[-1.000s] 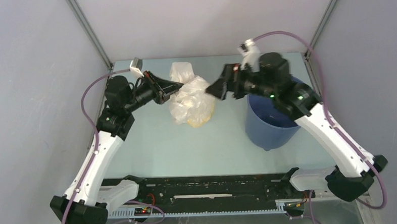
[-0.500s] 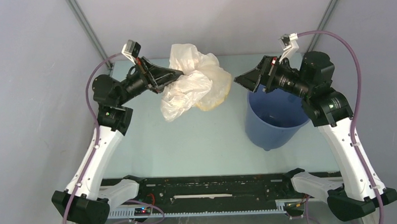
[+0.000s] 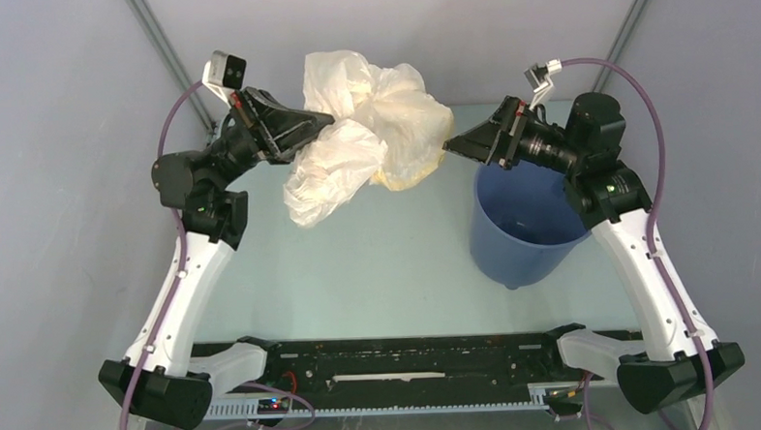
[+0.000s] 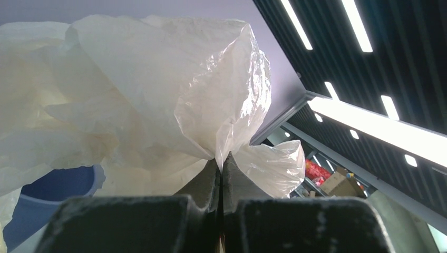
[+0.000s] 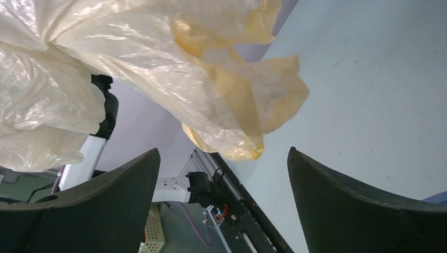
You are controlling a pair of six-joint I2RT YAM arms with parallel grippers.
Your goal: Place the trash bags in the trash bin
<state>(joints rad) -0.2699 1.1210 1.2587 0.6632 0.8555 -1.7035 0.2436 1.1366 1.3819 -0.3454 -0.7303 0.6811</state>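
A crinkly whitish trash bag (image 3: 363, 128) with a yellow-cream part hangs in the air above the back of the table. My left gripper (image 3: 326, 120) is shut on a pinch of it, and the film bunches out from between the closed fingers (image 4: 203, 179) in the left wrist view, where the trash bag (image 4: 132, 89) fills much of the left half of the picture. My right gripper (image 3: 451, 144) stands open just right of the bag, nothing between its fingers (image 5: 121, 184), the trash bag (image 5: 158, 58) hanging in front of it. The blue trash bin (image 3: 524, 226) stands upright below the right gripper.
The grey walls and metal frame posts (image 3: 166, 50) close in the back and sides. The black rail (image 3: 402, 359) with both arm bases runs along the near edge. The pale table surface (image 3: 360, 274) lies under the hanging bag.
My left gripper has lifted the bag off the table and up toward the back. The right arm has drawn back to the right and raised, its gripper staying open.
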